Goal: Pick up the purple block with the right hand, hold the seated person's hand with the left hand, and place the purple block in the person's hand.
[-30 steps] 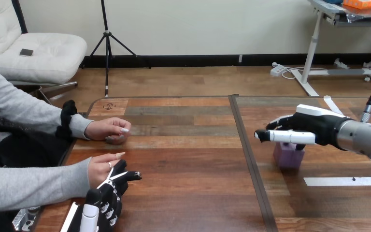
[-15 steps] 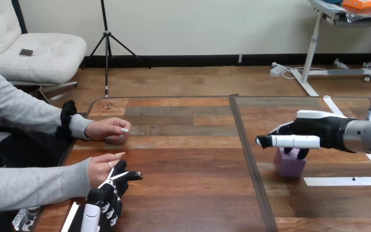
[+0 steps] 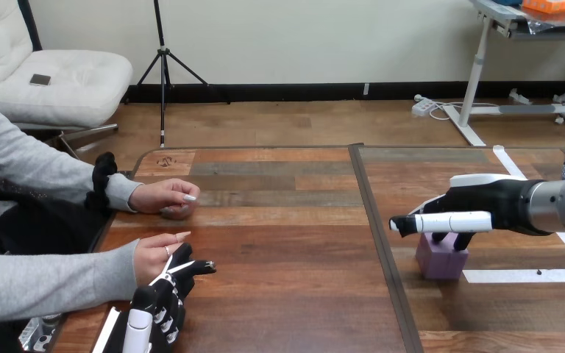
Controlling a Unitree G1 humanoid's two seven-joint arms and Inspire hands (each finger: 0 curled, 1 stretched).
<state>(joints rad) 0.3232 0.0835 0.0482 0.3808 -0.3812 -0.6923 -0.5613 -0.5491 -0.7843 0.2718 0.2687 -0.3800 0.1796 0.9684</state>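
One purple block sits under the right hand.
The purple block (image 3: 441,257) is a small cube on the right side of the wooden table (image 3: 287,243). The right hand (image 3: 489,202) hangs just over it, fingers spread open. The left hand (image 3: 160,301) has straight fingers touching the person's nearer hand (image 3: 153,259). The person's farther hand (image 3: 163,197) rests apart.

Pale purple block (image 3: 441,261) is pictured standing flat just right of the table seam (image 3: 374,213); person's near hand (image 3: 154,259) is laid well left of it.
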